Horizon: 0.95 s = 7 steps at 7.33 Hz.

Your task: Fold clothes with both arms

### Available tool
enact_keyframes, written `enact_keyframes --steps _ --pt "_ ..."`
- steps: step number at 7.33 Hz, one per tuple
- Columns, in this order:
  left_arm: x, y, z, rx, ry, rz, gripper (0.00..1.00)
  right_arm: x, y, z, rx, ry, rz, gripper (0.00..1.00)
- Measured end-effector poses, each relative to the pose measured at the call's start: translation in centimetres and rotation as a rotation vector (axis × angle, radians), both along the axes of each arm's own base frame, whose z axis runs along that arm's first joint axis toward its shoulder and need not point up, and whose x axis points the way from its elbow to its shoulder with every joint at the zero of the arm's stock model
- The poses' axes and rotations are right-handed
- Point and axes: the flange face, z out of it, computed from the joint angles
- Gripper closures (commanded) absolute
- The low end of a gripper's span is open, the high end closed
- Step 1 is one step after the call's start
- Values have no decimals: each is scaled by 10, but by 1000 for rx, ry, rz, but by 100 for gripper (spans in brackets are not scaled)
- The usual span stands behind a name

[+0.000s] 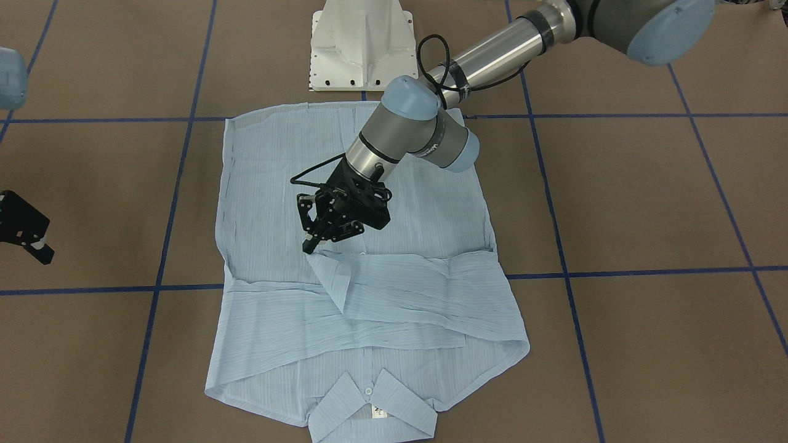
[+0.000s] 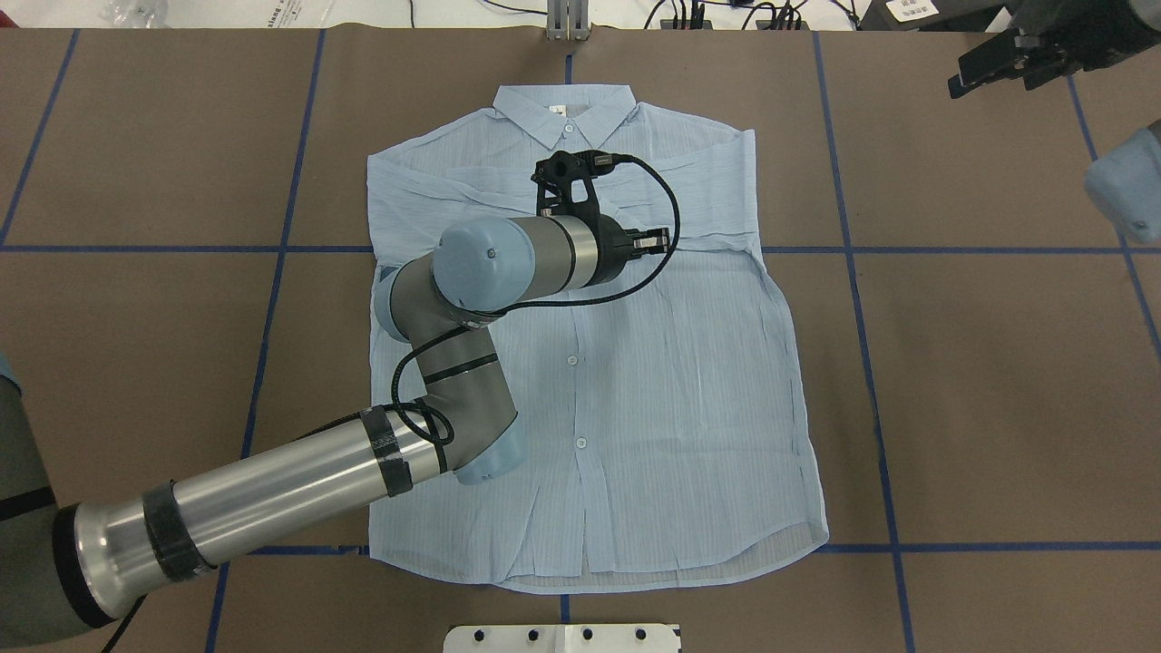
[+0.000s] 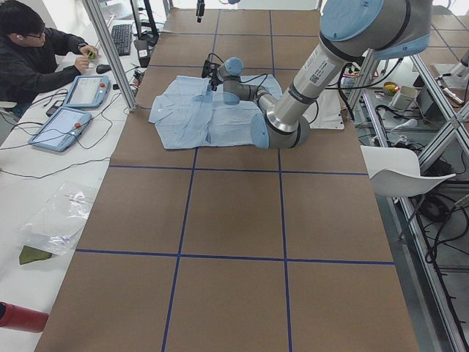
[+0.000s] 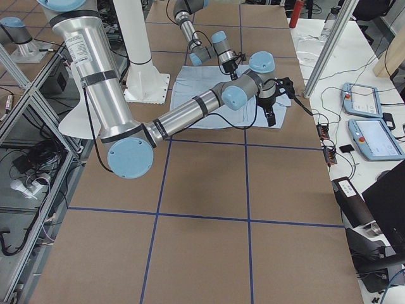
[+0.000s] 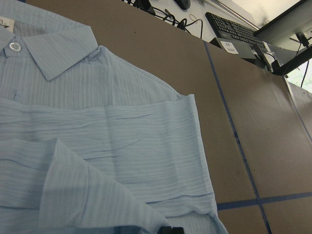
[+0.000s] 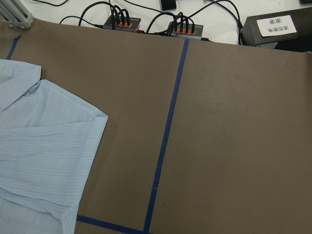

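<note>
The light blue shirt lies flat and buttoned on the desk, sleeves folded across its chest; the left claw stands over that chest, pinched shut on a sleeve's end, holding it slightly raised; the right claw hangs well off the shirt's side; whether it is open, I cannot tell.

A brown table gridded with blue tape fills the room's middle; alongside runs a white bench (keyboard, two tablets, loose cables) past an aluminium post.
</note>
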Motion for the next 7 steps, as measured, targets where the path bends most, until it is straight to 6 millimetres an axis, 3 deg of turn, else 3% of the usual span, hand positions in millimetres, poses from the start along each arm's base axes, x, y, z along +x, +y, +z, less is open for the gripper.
enact_keyframes --steps 2,7 --pt "11 10 -6 11 -2 15 1 -1 0 -1 0 -1 0 0" --pt "20 9 -24 25 -80 21 0 -7 0 -7 -16 -15 13 0"
